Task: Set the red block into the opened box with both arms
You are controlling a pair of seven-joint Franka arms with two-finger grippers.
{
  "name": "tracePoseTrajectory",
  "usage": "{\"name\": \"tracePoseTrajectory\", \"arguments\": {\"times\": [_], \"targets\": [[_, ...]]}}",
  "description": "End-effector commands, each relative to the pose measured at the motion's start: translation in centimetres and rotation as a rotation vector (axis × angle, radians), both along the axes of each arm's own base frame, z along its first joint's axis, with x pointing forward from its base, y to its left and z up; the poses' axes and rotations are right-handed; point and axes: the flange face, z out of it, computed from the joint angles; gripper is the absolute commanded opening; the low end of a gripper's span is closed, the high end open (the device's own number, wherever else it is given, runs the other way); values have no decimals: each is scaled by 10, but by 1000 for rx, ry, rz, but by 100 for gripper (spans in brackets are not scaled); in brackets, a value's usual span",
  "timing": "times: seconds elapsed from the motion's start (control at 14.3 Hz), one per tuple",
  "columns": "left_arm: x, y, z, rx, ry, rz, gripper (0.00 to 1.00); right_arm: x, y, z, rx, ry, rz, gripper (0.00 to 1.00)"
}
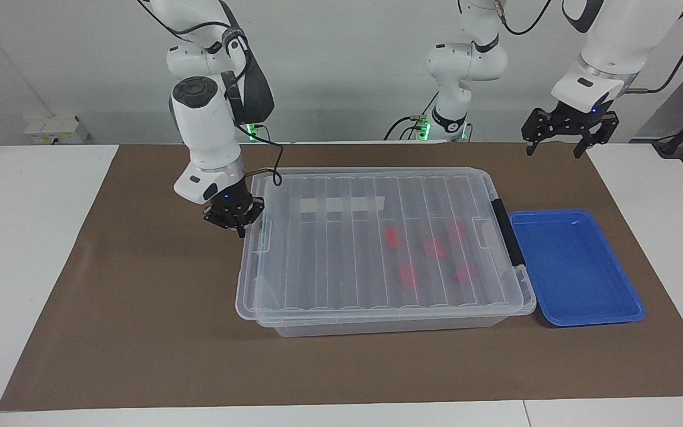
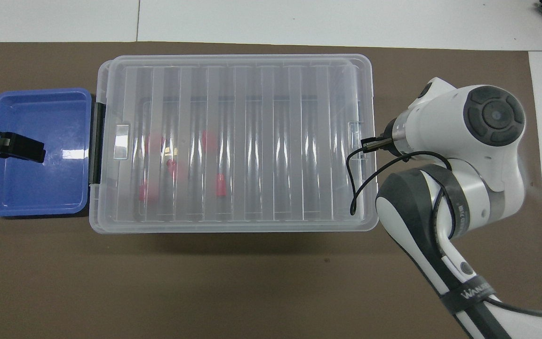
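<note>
My right pincer (image 1: 239, 227), clenched, touches the ribbed lid (image 1: 377, 243) covering the box (image 1: 389, 325); my left pincer (image 1: 570, 133) hangs released.

Bright even overhead light, sharp focus, glare streaks on the lid (image 2: 233, 141), soft shadows beneath the box (image 1: 389, 326)

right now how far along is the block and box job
Nearly finished, it looks. The red blocks lie inside the box, seen through the clear lid, which covers the whole box. The blue tray holds nothing. In hand: the right gripper, jaws shut, sits at the lid's end toward its own arm. The left gripper hangs open, up over the mat by the tray. Left: clear of the lid.
</note>
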Motion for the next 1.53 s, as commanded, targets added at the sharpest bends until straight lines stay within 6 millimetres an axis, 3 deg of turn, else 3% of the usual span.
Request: {"name": "tracePoseTrajectory", "arguments": {"times": [0.0, 0.49, 0.77, 0.98, 1.05, 1.12, 1.19, 1.47], "targets": [[-4, -34, -20, -21, -25, 6, 100, -3, 4, -3, 16, -4, 11, 0], [-1, -33, -11, -25, -59, 17, 100, -4, 12, -2, 19, -2, 22, 0], [-7, -33, -3, -26, -69, 6, 100, -13, -2, 19, 11, 12, -26, 0], [-6, -28, -3, -26, -70, 15, 100, -27, -25, 38, -6, 67, -121, 0], [-6, -27, -3, -26, -70, 17, 100, -29, -38, 43, -10, 75, -141, 33], [-6, -25, -3, -26, -70, 21, 100, -30, -53, 51, -11, 73, -169, 85], [-6, -25, -3, -26, -70, 22, 100, -32, -61, 58, -11, 67, -185, 98], [-5, -22, -3, -26, -70, 28, 100, -44, -87, 89, -24, 96, -226, 99]]}}
